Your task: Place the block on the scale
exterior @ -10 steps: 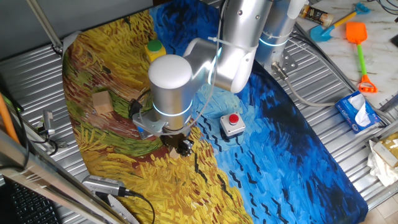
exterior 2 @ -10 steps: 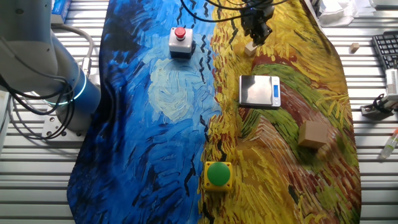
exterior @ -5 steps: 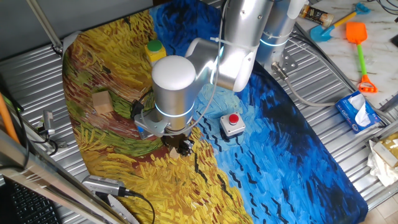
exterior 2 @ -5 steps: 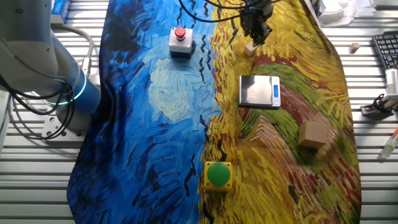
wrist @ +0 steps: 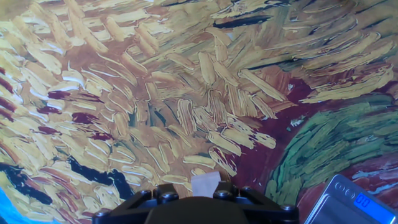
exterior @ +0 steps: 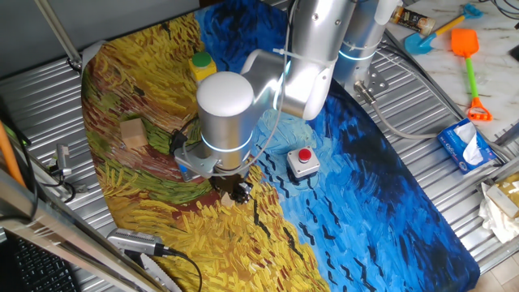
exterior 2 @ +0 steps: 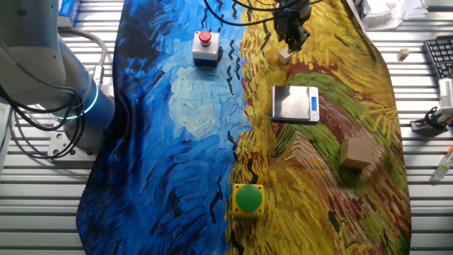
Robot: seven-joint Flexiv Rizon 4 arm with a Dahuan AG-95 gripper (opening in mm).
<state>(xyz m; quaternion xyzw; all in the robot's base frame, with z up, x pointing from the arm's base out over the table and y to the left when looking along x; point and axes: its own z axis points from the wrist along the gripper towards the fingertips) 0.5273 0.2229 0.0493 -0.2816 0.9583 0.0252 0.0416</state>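
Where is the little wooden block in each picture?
One fixed view: not visible; the arm and tool hide that spot.
The other fixed view: the block sits near the top, just under the tool, above the scale.
Hand view: bottom middle, by the tool.
Shared landmark: the scale, at the hand view's bottom right corner.

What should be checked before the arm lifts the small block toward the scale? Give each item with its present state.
1. Gripper over the block: ok.
2. Fingers closed on the block: not yet; they are open just above it.
3. Scale top bare: ok.
4. Path from block to scale free of objects: ok.
5. Larger wooden block and red button box away from that path: ok.
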